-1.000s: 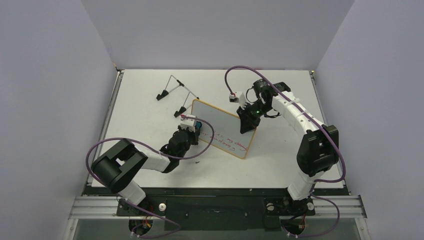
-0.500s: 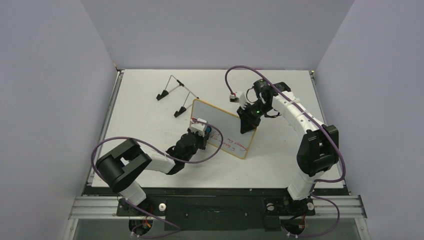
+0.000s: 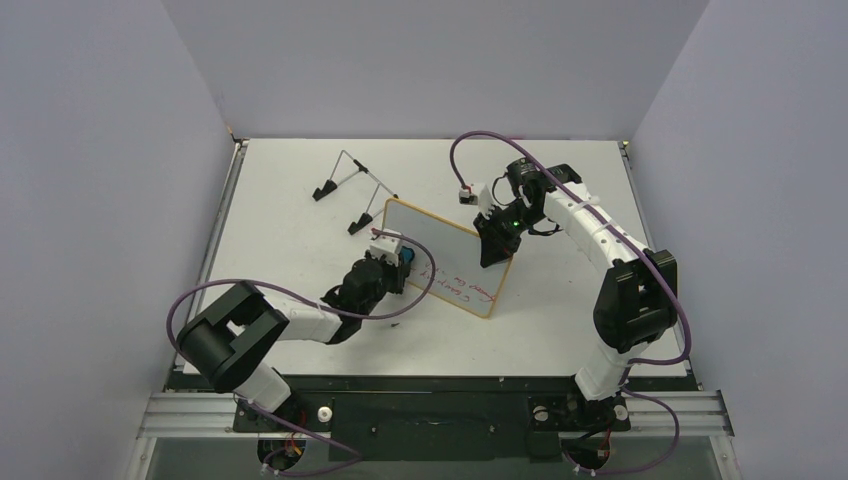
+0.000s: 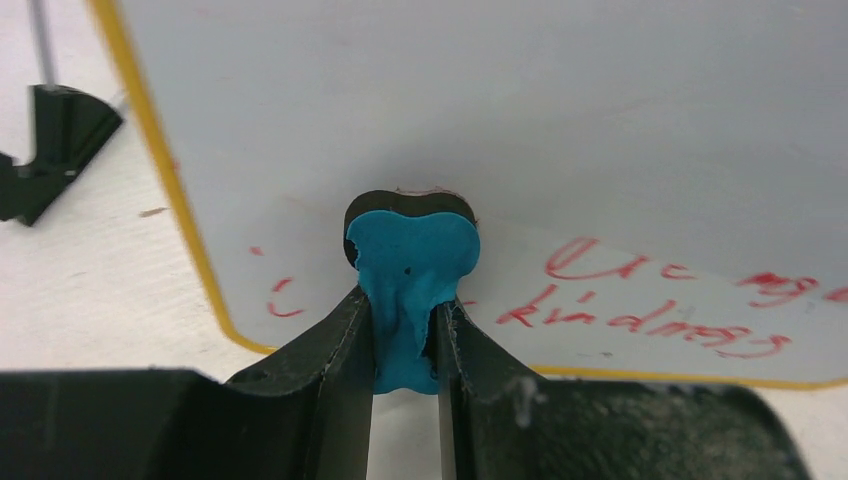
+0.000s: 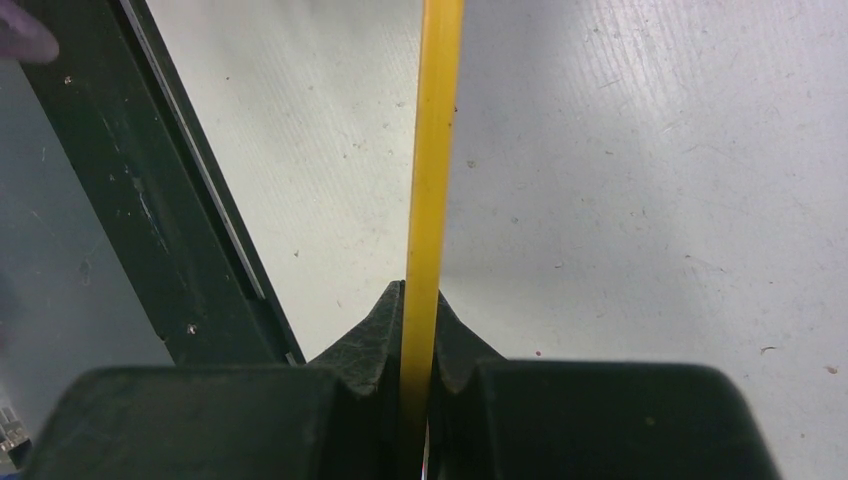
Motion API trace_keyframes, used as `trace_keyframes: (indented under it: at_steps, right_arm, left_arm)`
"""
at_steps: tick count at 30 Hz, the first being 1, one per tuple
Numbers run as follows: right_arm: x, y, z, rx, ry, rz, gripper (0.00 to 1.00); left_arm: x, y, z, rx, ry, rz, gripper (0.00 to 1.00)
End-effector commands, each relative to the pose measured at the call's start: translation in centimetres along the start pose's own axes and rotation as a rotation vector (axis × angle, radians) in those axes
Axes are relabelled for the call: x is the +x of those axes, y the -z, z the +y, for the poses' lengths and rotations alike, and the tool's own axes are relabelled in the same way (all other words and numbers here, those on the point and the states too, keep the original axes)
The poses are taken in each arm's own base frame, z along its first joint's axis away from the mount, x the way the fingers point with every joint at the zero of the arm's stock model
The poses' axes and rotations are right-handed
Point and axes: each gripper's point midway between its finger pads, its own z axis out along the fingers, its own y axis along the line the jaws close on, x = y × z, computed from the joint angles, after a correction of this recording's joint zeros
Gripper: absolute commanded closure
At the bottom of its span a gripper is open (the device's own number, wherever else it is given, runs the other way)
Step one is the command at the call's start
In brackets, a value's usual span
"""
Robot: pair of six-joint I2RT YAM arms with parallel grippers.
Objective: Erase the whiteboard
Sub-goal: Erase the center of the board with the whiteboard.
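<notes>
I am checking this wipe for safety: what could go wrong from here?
1. The right gripper pinches the whiteboard only at its thin rim; the eraser's push may swing or slip it.
2. The left gripper squeezes just the eraser's lower end; it may twist out.
3. The red writing lies by the bottom rim, so that gripper may hit the table.

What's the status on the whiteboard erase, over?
Left gripper shut on blue eraser, against whiteboard. Right gripper shut on its rim. Red writing along lower edge. Nothing blocking.
</notes>
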Motion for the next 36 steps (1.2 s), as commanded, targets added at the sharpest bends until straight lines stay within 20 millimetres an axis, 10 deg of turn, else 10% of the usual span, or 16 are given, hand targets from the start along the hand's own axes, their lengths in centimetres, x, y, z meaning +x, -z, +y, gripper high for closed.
trace_keyframes:
  at_steps: [1,11,22,36]
  right_arm:
    - [-0.1,-0.7,2.1,-0.095,0.037,-0.009,1.0]
    - [-0.1,-0.6,2.0,-0.094,0.04,-0.01,1.0]
    - [-0.1,-0.5,2.1,-0.093,0.042,-0.013,1.0]
    - [0.0,-0.5,2.0,-0.093,0.041,-0.016,1.0]
  left_arm:
    - [-0.3,0.2,-4.5,0.134,-0.02,-0.004,1.0]
    - [-0.4,1.4,0.6,0.0,0.1,-0.026,1.0]
    - [0.1,0.7,-5.0,0.158,0.011,-0.031,1.0]
    - [-2.1,2.9,0.4,0.013,0.052,-0.129,1.0]
